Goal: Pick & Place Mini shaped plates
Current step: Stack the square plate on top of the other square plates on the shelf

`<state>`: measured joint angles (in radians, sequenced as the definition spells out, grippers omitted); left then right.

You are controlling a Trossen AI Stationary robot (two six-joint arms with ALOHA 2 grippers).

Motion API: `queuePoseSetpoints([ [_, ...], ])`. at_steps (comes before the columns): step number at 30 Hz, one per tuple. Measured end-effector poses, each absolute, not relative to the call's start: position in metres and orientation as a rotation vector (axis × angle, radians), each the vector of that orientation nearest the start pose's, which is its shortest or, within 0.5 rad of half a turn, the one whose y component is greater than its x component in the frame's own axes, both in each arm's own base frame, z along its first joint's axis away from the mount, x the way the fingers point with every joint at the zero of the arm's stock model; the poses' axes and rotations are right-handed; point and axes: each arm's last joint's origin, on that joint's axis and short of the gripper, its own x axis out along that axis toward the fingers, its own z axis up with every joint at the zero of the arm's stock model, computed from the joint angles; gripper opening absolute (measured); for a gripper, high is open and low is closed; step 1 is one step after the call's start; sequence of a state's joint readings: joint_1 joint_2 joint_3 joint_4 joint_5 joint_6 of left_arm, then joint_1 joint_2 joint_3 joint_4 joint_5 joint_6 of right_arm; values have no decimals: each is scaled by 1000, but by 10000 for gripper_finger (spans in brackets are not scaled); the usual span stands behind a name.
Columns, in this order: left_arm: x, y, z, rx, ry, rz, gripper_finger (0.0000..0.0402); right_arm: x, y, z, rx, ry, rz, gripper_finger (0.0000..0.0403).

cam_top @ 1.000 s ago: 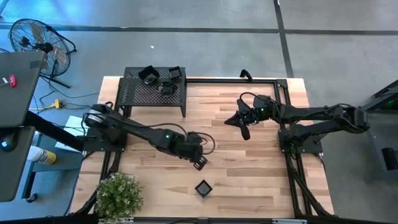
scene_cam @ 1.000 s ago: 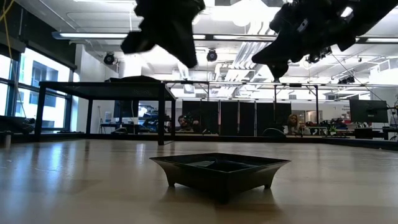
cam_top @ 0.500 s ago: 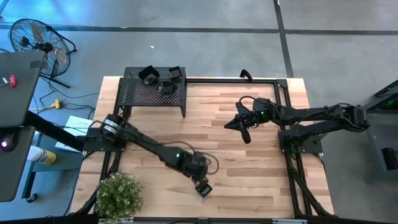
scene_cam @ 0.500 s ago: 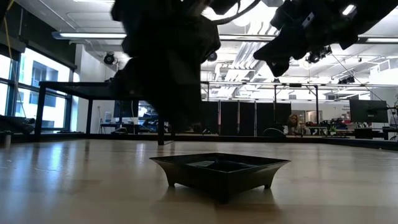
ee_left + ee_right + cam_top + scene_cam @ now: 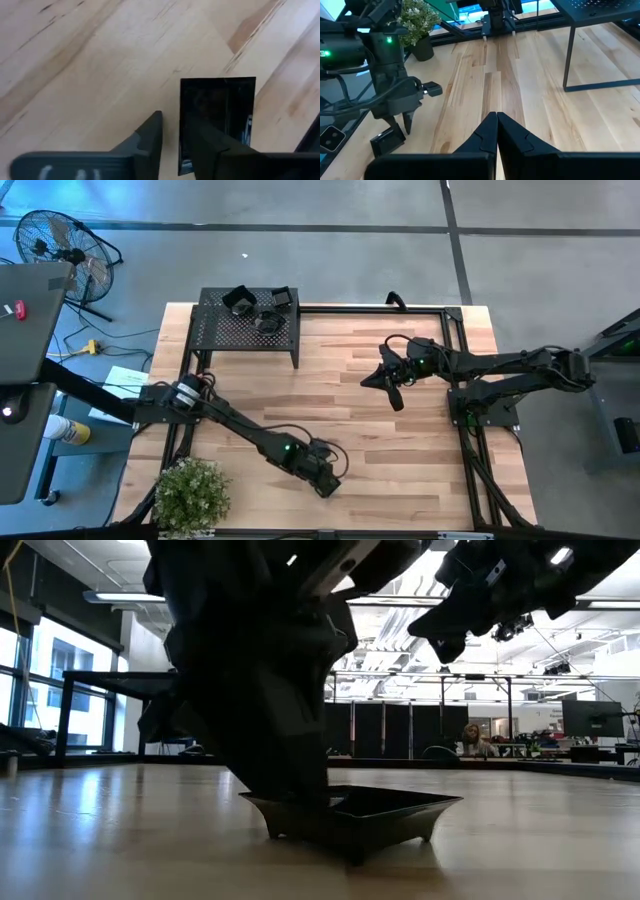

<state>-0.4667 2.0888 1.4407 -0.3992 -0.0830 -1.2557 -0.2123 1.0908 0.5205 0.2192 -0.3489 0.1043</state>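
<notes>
Left tool [image 5: 172, 137] down at the table's front, fingers apart astride one rim of a square mini plate [image 5: 220, 107] (not lifted). Right tool [image 5: 496, 131] together, idle mid-air. Other plates [image 5: 258, 308] sat on the perforated shelf [image 5: 225, 332]; only this one remained.

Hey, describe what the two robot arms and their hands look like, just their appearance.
Both arms are dark, near-black, jointed links with loose black cables looping beside the wrists and small green lights glowing on their bodies. The left hand and right hand each end in two matte black, wedge-shaped fingers tapering to narrow tips.
</notes>
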Motion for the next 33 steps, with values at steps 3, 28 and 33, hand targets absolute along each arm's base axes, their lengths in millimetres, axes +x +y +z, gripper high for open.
queuePoseSetpoints([
  [3, 385, -191, 150, -827, 1064, 318, 38, 223, -38, 223, 202, 349, 118, 2],
  [28, 296, 46, 356, -934, 596, 640, 1, 222, -38, 221, 232, 365, 109, 2],
  [33, 251, 126, 374, -1005, 404, 880, 1, 222, -39, 221, 239, 365, 68, 1],
])
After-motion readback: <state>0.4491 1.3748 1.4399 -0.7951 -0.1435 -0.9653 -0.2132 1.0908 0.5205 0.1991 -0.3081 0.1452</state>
